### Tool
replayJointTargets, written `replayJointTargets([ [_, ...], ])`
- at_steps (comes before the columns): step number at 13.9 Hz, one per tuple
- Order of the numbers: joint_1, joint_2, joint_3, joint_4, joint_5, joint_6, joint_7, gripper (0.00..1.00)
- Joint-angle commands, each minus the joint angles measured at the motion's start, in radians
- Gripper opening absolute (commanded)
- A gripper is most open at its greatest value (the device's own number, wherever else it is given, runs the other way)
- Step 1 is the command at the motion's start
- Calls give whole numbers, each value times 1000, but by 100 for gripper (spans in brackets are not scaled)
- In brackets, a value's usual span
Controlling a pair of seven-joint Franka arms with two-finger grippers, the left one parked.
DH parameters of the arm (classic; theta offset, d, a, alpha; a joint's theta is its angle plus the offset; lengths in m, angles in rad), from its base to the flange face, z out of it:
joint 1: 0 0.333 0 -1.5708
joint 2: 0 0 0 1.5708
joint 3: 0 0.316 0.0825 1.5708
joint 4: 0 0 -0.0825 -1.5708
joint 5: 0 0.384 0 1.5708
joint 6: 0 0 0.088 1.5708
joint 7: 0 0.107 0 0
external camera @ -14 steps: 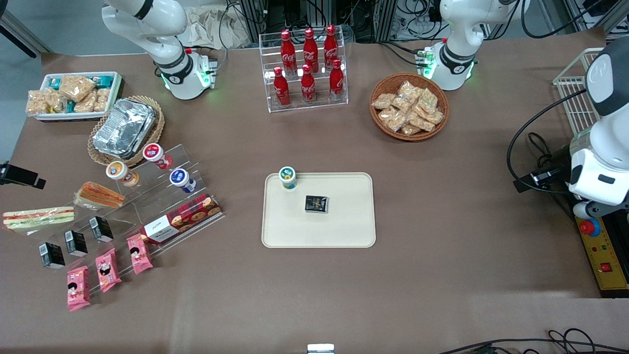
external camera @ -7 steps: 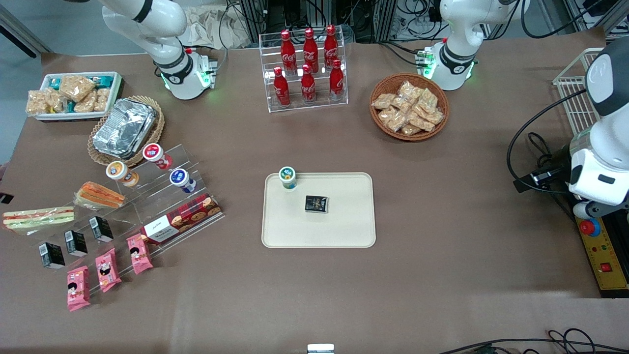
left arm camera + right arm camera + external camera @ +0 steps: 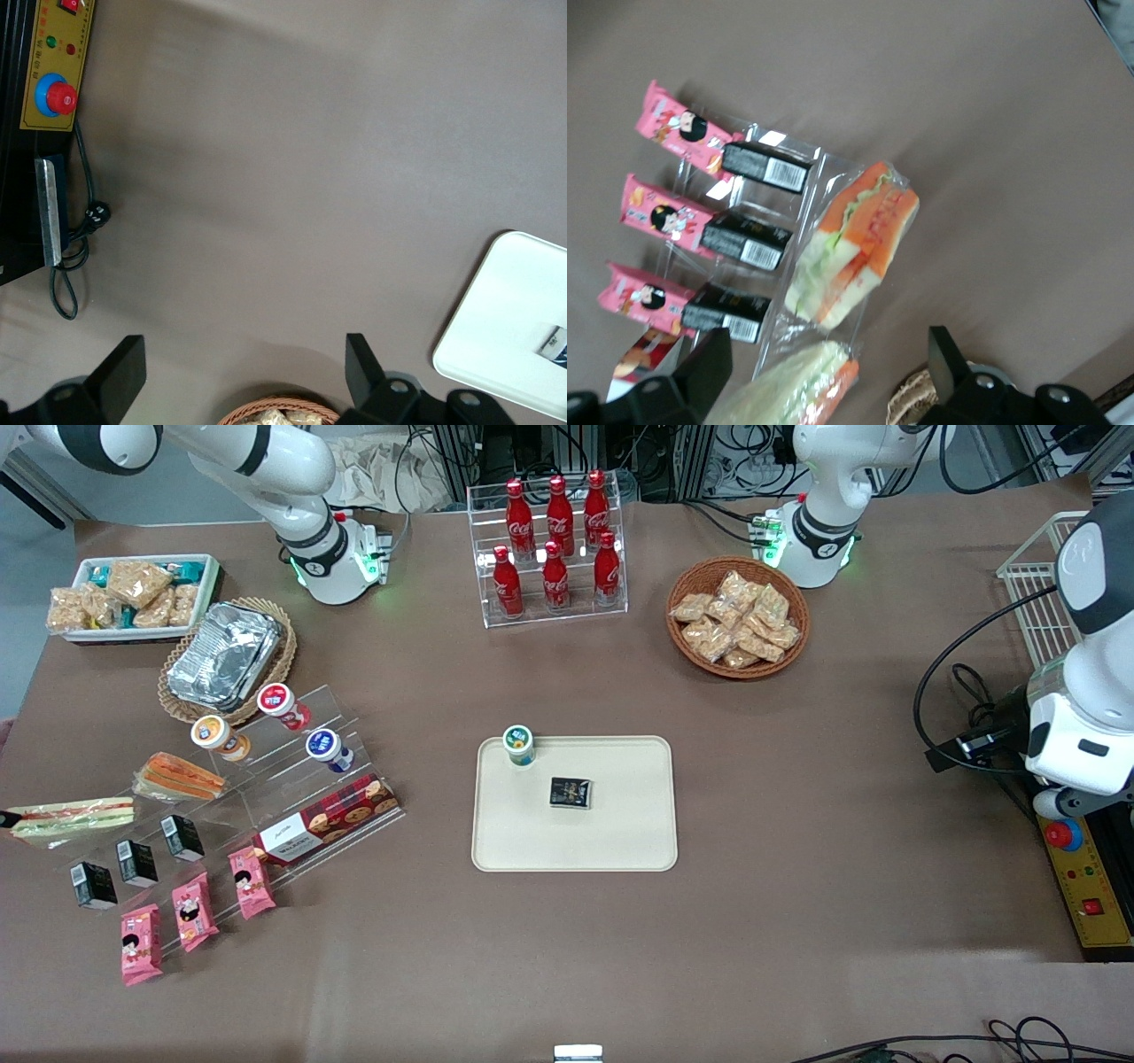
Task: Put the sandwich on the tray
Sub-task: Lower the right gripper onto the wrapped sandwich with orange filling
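The sandwich (image 3: 75, 817), a pale clear-wrapped wedge with red and green layers, lies on the clear display stand at the working arm's end of the table. It also shows in the right wrist view (image 3: 850, 243), beside the black boxes. The cream tray (image 3: 620, 841) lies mid-table and also shows in the left wrist view (image 3: 505, 328). My gripper (image 3: 824, 359) is open and empty, hovering above the stand. The smaller orange sandwich (image 3: 793, 390) shows between its fingers. In the front view only a dark bit of the gripper (image 3: 5, 817) shows at the sandwich's tip.
A small cup (image 3: 518, 744) and a black packet (image 3: 570, 792) sit on the tray. The stand also holds the orange sandwich (image 3: 182, 777), black boxes (image 3: 137, 862), pink packets (image 3: 193, 911), a cookie box (image 3: 328, 824) and cups. A foil-filled basket (image 3: 226, 657) stands just farther from the camera.
The dark bit of my gripper at the frame edge has moved nearer the front camera, down to the sandwich's tip. The arm's upper links have come into view.
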Motion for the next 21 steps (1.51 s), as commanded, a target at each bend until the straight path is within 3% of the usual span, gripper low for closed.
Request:
replayJointTargets([
  [1,-6,45,-1,11,13,51,51,99],
  [11,-23,76,-1,-52,23,114,155,98],
  [14,-14,76,1,-52,23,109,168,91],
  [15,-14,76,1,-52,23,108,168,78],
  [17,-14,79,2,-52,26,114,168,67],
  [20,-14,84,4,-50,25,120,157,37],
  [21,-14,82,4,-50,20,120,153,33],
])
